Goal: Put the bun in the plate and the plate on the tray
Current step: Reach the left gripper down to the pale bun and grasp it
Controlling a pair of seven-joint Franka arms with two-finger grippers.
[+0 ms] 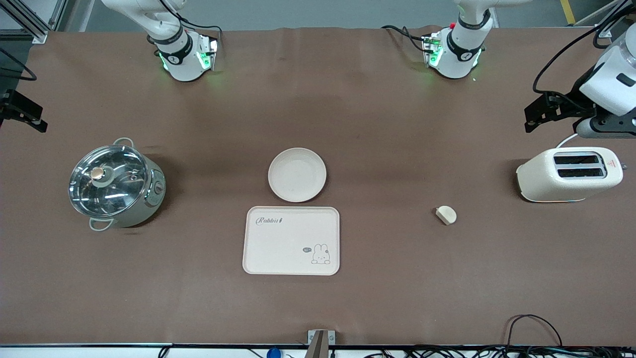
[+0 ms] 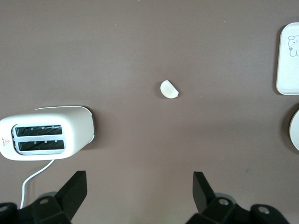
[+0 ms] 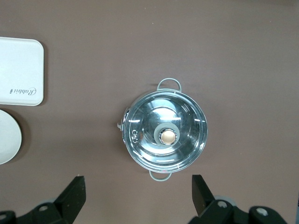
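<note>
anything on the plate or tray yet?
No. The plate and the tray are both bare; the bun lies on the table toward the left arm's end. Nothing covers them.

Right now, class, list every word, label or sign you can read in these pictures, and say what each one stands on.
"Rabbit": cursive lettering on the tray, at one corner.
Small speech bubble beside the rabbit drawing on the tray: too small to read.
Red triangle warning sign on the toaster, beside its slots: symbol inside too small to read.
Marking on the pot, on its glass lid: too blurred to read.
Plate and bun: no text.
</note>
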